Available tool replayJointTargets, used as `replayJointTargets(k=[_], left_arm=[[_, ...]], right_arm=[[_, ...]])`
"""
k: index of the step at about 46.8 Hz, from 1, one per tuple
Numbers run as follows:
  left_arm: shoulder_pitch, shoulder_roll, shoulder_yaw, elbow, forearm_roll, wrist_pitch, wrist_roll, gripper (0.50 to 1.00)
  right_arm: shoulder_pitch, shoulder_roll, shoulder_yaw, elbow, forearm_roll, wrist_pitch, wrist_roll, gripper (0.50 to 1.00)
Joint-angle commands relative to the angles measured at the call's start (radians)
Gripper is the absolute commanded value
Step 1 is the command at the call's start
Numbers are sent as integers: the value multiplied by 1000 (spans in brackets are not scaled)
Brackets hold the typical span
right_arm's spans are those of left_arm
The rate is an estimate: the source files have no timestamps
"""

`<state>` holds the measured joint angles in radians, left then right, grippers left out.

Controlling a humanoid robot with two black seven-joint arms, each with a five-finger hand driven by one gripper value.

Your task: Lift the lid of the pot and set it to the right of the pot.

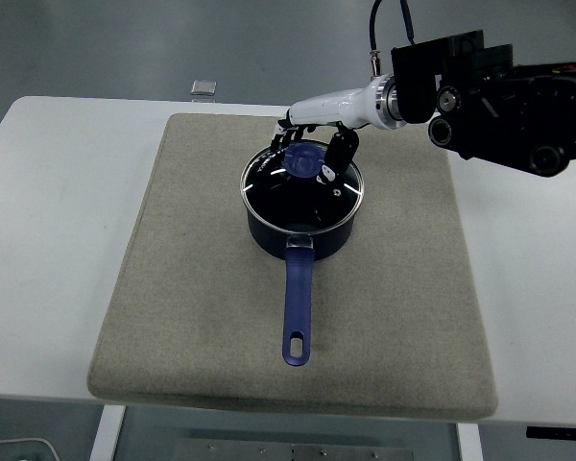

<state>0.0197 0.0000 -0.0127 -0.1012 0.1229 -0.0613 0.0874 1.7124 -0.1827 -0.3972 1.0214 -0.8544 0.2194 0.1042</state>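
Head view: right hand (312, 146) fingers curl around glass pot lid (302, 184)'s blue knob (304, 161).

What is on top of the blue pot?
A glass lid with a blue knob sits on the pot; the right hand is at the knob. The pot's contents cannot be made out.

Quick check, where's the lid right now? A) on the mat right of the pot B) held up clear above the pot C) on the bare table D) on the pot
D: the lid sits level in the rim of the pot, with the right hand at its blue knob; the mat right of the pot holds nothing.
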Motion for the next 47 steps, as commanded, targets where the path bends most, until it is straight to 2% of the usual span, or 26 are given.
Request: replayJointTargets(k=[1,11,14,20,26,36,47], left_arm=[[0,0,-1,0,0,0,0,1000],[0,0,0,0,0,0,0,1000],[0,0,0,0,0,0,0,1000],[0,0,0,0,0,0,0,1000],[0,0,0,0,0,0,0,1000],[0,0,-1,0,0,0,0,1000],[0,0,0,0,0,0,0,1000]], right_arm=[[0,0,0,0,0,2,-1,819],[0,-1,0,0,-2,6,-3,791],[0,-1,0,0,-2,6,-3,762],[1,0,0,0,-2,9,-5,731],[0,0,0,0,-2,9,-6,721],[3,0,0,0,-2,11,-8,662],[7,0,0,2,-2,12,-8,635]])
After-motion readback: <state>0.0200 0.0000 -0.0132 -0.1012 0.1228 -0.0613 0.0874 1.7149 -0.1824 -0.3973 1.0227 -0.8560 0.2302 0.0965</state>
